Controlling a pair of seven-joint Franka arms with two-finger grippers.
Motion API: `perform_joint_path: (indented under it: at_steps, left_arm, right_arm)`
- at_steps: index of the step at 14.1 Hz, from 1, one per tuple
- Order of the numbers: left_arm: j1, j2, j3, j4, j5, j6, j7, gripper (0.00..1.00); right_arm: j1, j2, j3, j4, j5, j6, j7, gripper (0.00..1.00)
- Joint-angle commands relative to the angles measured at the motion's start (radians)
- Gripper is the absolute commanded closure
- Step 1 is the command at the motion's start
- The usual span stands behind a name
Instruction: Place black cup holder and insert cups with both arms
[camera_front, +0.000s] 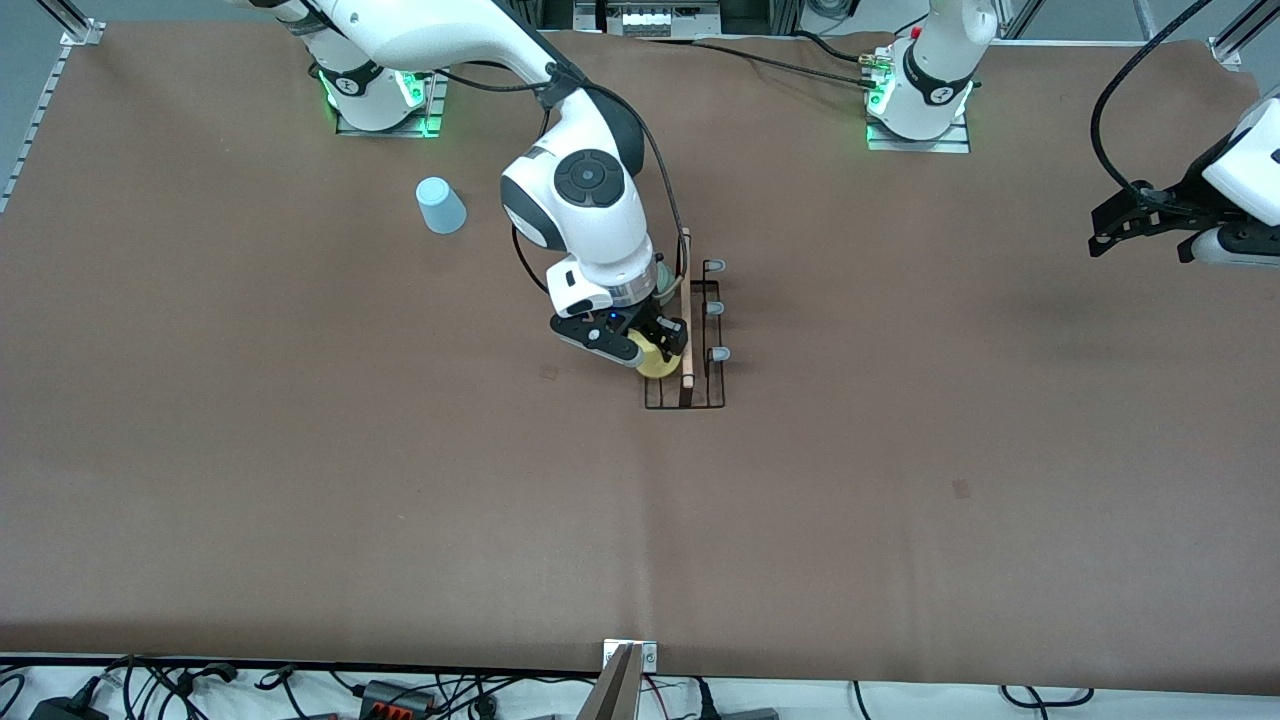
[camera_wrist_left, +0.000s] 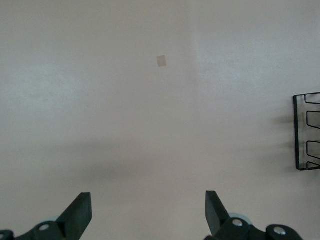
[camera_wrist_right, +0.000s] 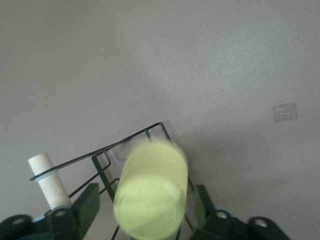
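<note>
The black cup holder (camera_front: 712, 385) stands on the table's middle, its wooden rod handle (camera_front: 686, 300) on top and three grey-tipped pegs (camera_front: 716, 310) bare on the left arm's side. My right gripper (camera_front: 668, 345) is at the rack's other side, around the yellow cup (camera_front: 655, 362). In the right wrist view the yellow cup (camera_wrist_right: 150, 195) sits over the rack wires (camera_wrist_right: 100, 156) with a gap to one finger (camera_wrist_right: 87, 202); the jaws stand open. A pale green cup (camera_front: 663, 276) shows on the rack, mostly hidden by the wrist. The light blue cup (camera_front: 440, 205) stands upside down near the right arm's base. My left gripper (camera_front: 1140, 225) is open and empty.
The left arm waits over the table at its own end; its wrist view shows bare brown table, a small square mark (camera_wrist_left: 161, 60) and an edge of the rack's wire (camera_wrist_left: 306, 132). Cables and a mount (camera_front: 625, 680) lie past the table's near edge.
</note>
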Motion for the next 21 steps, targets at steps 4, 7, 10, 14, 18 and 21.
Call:
perform_joint_path:
  at_steps: [4, 7, 10, 14, 18, 21]
  left_arm:
    - [0.008, 0.014, 0.001, 0.026, -0.019, -0.017, 0.011, 0.0]
    - [0.006, 0.025, 0.001, 0.028, -0.02, -0.013, 0.011, 0.0]
    - [0.003, 0.026, 0.001, 0.028, -0.019, 0.004, 0.009, 0.0]
    - [0.0, 0.034, 0.001, 0.03, -0.02, 0.006, 0.008, 0.0]
    - [-0.001, 0.04, 0.001, 0.045, -0.019, 0.004, 0.008, 0.0]
    - [-0.001, 0.041, 0.001, 0.045, -0.019, 0.004, 0.008, 0.0]
  right_arm:
    - [-0.119, -0.158, -0.008, -0.013, 0.002, -0.188, -0.169, 0.0]
    - [-0.277, -0.317, -0.002, -0.102, 0.005, -0.316, -0.408, 0.0]
    - [-0.443, -0.453, 0.0, -0.164, 0.062, -0.417, -0.626, 0.0]
    - [-0.667, -0.548, -0.01, -0.158, 0.09, -0.581, -0.998, 0.0]
    - [-0.781, -0.626, -0.031, -0.156, 0.093, -0.633, -1.038, 0.0]
    - [-0.782, -0.614, -0.028, -0.13, 0.116, -0.699, -1.075, 0.0]
